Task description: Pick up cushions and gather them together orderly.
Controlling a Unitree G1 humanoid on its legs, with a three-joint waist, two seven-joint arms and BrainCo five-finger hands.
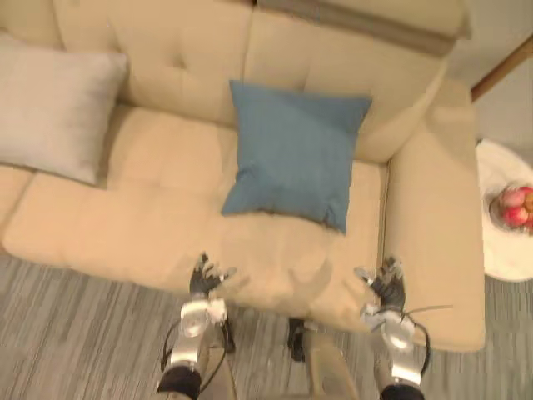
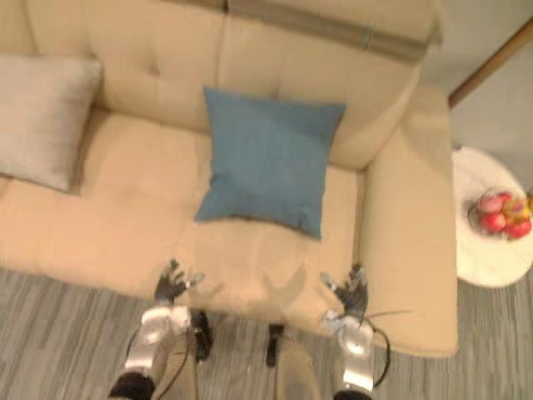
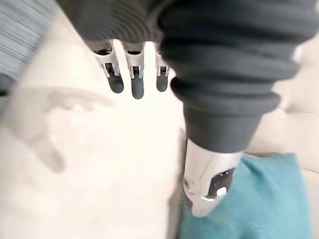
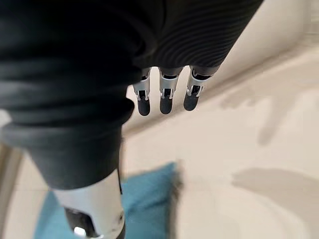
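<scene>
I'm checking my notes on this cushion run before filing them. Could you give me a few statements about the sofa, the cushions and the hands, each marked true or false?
1. The blue cushion leans against the backrest of the sofa. True.
2. The left hand is holding the blue cushion. False: it is open above the seat's front edge and holds nothing.
3. The grey cushion lies apart from the blue cushion, further to the robot's left. True.
4. The right hand is shut on the grey cushion. False: it is open above the seat's front edge, far from that cushion.
5. A bowl of fruit stands on the white side table beside the sofa. True.
</scene>
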